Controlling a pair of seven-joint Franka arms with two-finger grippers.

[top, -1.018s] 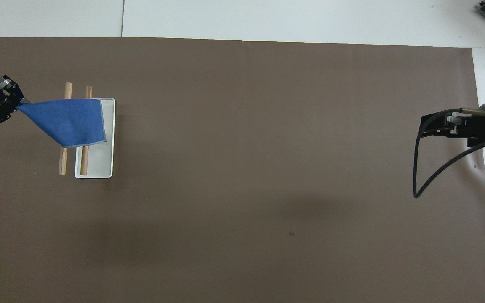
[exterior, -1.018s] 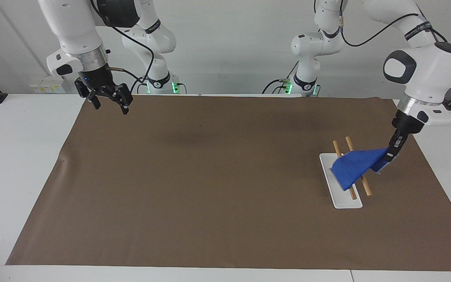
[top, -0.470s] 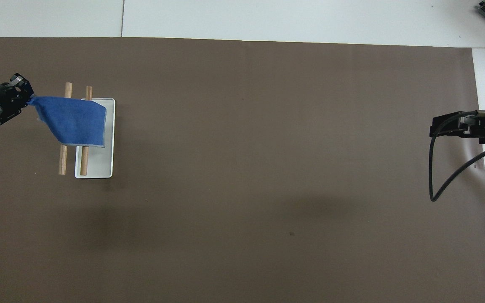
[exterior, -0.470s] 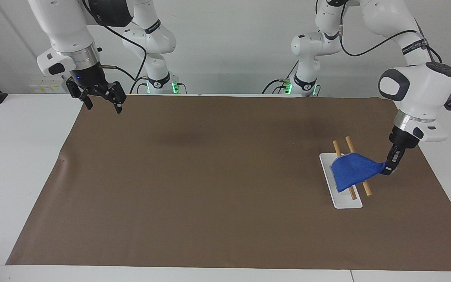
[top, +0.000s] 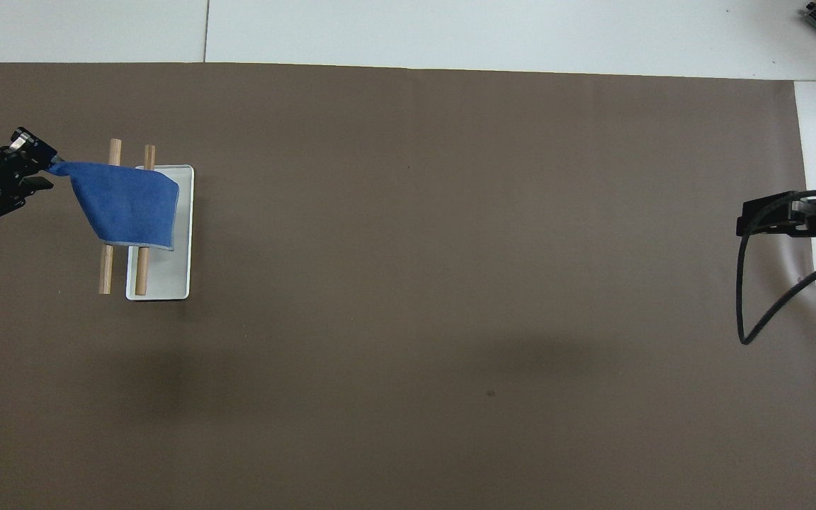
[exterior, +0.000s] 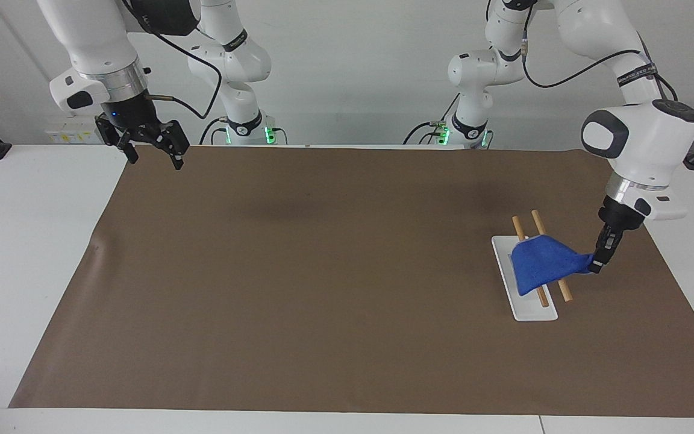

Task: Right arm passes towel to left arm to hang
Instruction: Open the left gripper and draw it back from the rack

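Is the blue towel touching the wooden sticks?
Touching. In the facing view the towel lies draped over both sticks, one corner just being let go by the left pincer.

Bright, even, diffuse lighting from above, no glare. Soft, blurred shadows on the matte brown paper table cover (exterior: 323,289), darkest as smudges near the robots' edge and near the small white rectangular tray (exterior: 525,301). Sharp focus across both views. Slight washing-out on the white tabletop (top: 450,28). No visible edge distortion.
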